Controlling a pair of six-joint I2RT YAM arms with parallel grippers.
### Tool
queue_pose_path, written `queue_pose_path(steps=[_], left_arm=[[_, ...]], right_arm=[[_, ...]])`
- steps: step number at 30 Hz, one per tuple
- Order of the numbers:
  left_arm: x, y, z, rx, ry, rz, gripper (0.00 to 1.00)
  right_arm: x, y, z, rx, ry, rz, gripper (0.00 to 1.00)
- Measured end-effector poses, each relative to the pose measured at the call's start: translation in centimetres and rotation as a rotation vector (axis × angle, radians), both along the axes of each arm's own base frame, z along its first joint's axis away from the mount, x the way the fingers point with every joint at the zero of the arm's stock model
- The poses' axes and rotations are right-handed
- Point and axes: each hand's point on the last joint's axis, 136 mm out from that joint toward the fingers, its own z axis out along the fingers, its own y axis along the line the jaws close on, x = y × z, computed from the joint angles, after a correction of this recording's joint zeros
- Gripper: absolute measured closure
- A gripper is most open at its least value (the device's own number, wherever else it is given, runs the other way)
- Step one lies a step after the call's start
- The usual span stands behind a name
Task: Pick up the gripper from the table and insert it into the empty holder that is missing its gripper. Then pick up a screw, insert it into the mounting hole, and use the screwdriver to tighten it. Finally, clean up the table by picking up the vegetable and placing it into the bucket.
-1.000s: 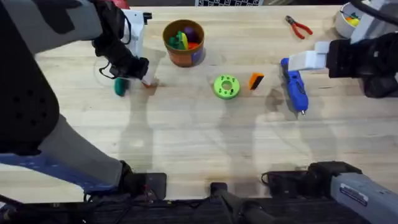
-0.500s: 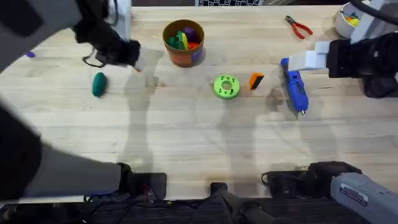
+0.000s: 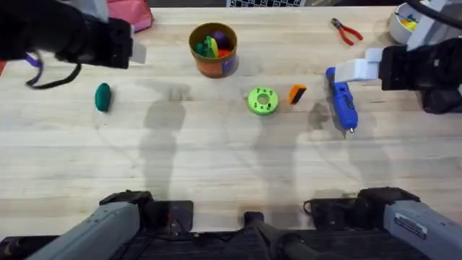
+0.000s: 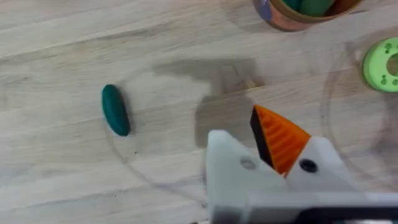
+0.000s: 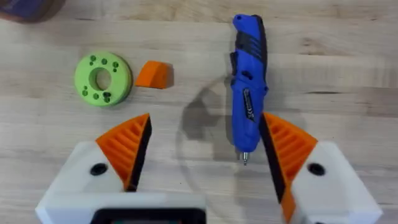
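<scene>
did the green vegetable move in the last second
Yes. In the overhead view the vegetable has shifted left across the table, farther from the bucket, which stayed put. It lies apart from the left gripper.

A bright green disc (image 3: 262,100) with a centre hole and small holes around its face lies flat near mid-counter; red-handled pliers (image 3: 347,31) lie toward the far right; a white bowl (image 3: 401,24) with coloured pieces sits at the far right corner; a pink object (image 3: 128,14) lies at the far left edge.
</scene>
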Motion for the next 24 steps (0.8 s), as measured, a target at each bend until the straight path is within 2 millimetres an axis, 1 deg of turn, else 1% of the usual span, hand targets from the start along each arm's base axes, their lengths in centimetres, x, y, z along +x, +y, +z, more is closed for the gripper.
queue_pose_path(steps=[1, 2, 3, 6, 7, 8, 9, 10, 14, 20, 24], left_arm=[[-0.4, 0.0, 0.5, -0.002, -0.013, 0.005, 0.98], [-0.9, 0.0, 0.9, -0.002, -0.024, 0.007, 0.925], [-1.4, 0.0, 1.2, -0.002, -0.029, 0.011, 0.787], [-2.5, -0.1, 1.7, -0.01, -0.031, 0.023, 0.306], [-2.8, -0.1, 1.7, -0.012, -0.026, 0.026, 0.159], [-3.1, -0.1, 1.7, -0.017, -0.019, 0.032, 0.056], [-3.4, -0.1, 1.6, -0.019, -0.013, 0.036, 0.023], [-3.6, -0.2, 1.6, -0.021, -0.008, 0.038, 0.015], [-4.2, -0.2, 2.1, -0.027, -0.025, 0.048, 0.014], [-6.3, -0.3, 2.2, -0.035, -0.068, 0.06, 0.014], [-7.0, -0.4, 2.5, -0.035, -0.092, 0.061, 0.013]], right_arm=[[0.0, 0.0, 0.0, 0.0, 0.0, 0.0, 0.007], [0.0, 0.0, 0.0, 0.0, 0.0, 0.0, 0.007], [0.0, 0.0, 0.0, 0.0, 0.0, 0.0, 0.008], [0.0, 0.0, 0.0, 0.0, 0.0, 0.0, 0.008], [0.0, 0.0, 0.0, 0.0, 0.0, 0.0, 0.008], [0.0, 0.0, 0.0, 0.0, 0.0, 0.0, 0.008], [0.0, 0.0, 0.0, 0.0, 0.0, 0.0, 0.008], [0.0, 0.0, 0.0, 0.0, 0.0, 0.0, 0.008], [0.0, 0.0, 0.0, 0.0, 0.0, 0.0, 0.007], [0.0, 0.0, 0.0, 0.0, 0.0, 0.0, 0.008], [0.0, 0.0, 0.0, 0.0, 0.0, 0.0, 0.008]])
